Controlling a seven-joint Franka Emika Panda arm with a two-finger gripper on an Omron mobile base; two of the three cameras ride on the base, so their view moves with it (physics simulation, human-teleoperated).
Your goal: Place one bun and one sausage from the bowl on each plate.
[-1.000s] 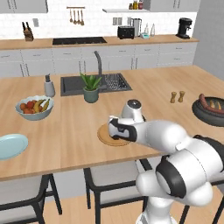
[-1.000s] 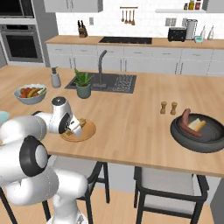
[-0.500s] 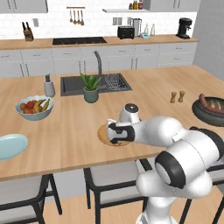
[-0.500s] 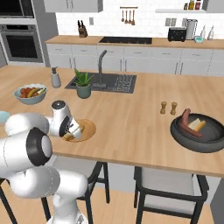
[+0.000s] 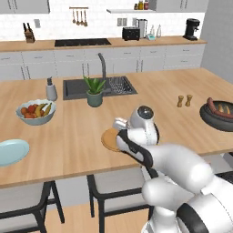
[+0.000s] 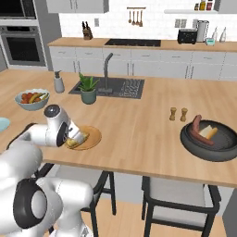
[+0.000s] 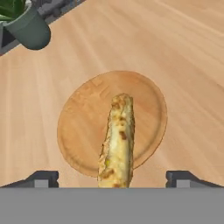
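Golden bun [image 7: 117,142] on wooden plate [image 7: 83,113], overhanging its near edge.

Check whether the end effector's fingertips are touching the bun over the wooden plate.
Apart. In the hand view the fingertips stand wide on either side of the bun, with bare wooden plate and counter showing between each tip and it.

Fruit bowl [image 5: 35,112] left on counter; potted plant [image 5: 94,91] beside sink [image 5: 116,85]; shakers [image 6: 178,114] right.

Golden-yellow bun [image 7: 117,140] (flecked with brown) on a tan wood-grain plate [image 7: 78,122]; pale light-blue plate [image 5: 12,151].
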